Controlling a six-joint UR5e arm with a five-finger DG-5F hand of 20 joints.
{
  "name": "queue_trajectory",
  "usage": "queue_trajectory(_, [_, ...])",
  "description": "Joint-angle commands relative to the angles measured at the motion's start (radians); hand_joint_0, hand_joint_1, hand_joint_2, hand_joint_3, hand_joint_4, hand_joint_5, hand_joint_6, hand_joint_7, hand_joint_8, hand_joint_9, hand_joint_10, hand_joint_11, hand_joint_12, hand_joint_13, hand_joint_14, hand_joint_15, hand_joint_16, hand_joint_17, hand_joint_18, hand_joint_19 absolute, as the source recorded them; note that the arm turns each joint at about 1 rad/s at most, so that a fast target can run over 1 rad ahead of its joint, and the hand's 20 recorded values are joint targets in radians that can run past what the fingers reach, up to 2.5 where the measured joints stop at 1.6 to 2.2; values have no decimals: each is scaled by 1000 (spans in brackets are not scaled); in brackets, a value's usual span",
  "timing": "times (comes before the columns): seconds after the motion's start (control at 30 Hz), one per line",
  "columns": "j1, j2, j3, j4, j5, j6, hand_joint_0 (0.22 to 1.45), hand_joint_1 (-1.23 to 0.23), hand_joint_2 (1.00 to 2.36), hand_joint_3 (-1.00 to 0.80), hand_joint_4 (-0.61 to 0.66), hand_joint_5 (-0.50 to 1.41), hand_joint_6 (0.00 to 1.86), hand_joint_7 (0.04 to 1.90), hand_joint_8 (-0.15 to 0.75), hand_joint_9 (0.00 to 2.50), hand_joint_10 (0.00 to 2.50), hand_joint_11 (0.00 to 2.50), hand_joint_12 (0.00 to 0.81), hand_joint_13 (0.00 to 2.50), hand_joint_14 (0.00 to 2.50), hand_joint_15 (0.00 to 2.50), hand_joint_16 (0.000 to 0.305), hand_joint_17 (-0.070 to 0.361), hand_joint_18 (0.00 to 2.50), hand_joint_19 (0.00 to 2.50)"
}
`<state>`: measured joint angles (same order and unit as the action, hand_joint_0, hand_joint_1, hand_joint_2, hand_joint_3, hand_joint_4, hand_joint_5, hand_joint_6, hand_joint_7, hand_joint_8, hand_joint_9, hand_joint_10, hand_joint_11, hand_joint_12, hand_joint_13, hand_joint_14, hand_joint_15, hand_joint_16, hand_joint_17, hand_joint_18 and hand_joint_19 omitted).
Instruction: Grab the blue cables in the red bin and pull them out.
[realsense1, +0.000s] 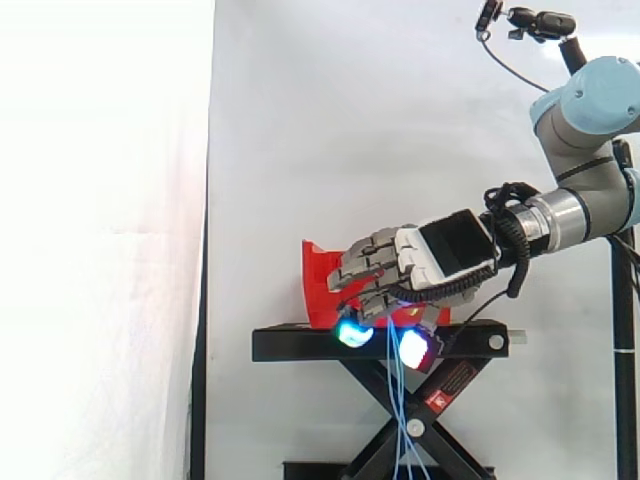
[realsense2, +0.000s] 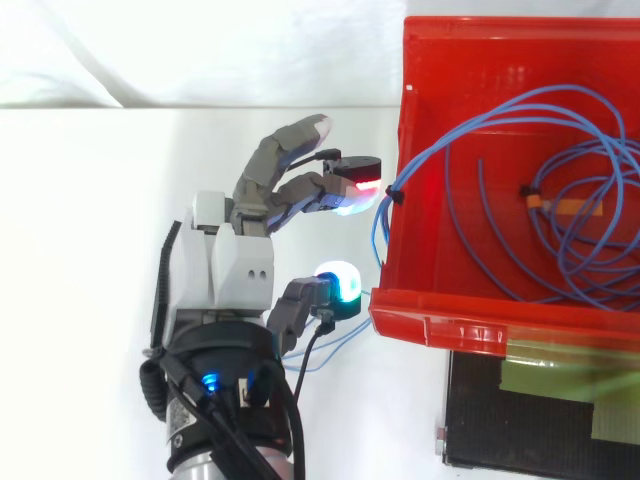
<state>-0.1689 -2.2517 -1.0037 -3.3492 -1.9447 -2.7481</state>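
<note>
- The hand sat low against the outer wall of the red bin. Its fingers were bent, but I couldn't tell whether they truly clamped the blue cables.
- Most loops lay coiled inside the bin, while a few strands ran over the wall and hung down past the black stand.
- Risk one: with a loose hold, the strands would likely slide free on the pull.
- Risk two: the tangled coil could snag on the wall and drag or tip the bin.
- Risk three: the hanging strands might catch in the stand's crossed legs.
</note>
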Motion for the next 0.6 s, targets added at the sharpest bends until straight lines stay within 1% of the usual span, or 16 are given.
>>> queue_trajectory(0.0, [-3, 1, -1, 1, 0, 0, 823, -818, 1000, -1000, 328, 841, 14, 476, 320, 909, 26, 753, 331, 547, 17, 452, 46, 103, 469, 613])
queue_trajectory(0.17, [-4, 1, -1, -1, -2, 0, 825, -819, 1000, -1000, 331, 842, 15, 475, 322, 913, 26, 750, 330, 554, 17, 456, 46, 104, 471, 605])
queue_trajectory(0.33, [-6, 0, -1, -1, -3, 0, 852, -819, 1000, -1000, 328, 853, 16, 479, 321, 915, 26, 736, 329, 560, 17, 452, 45, 102, 477, 596])
queue_trajectory(0.57, [-7, 1, -1, -3, -8, -3, 884, -853, 1000, -1000, 322, 869, 14, 486, 318, 915, 28, 759, 325, 574, 17, 451, 45, 100, 497, 602])
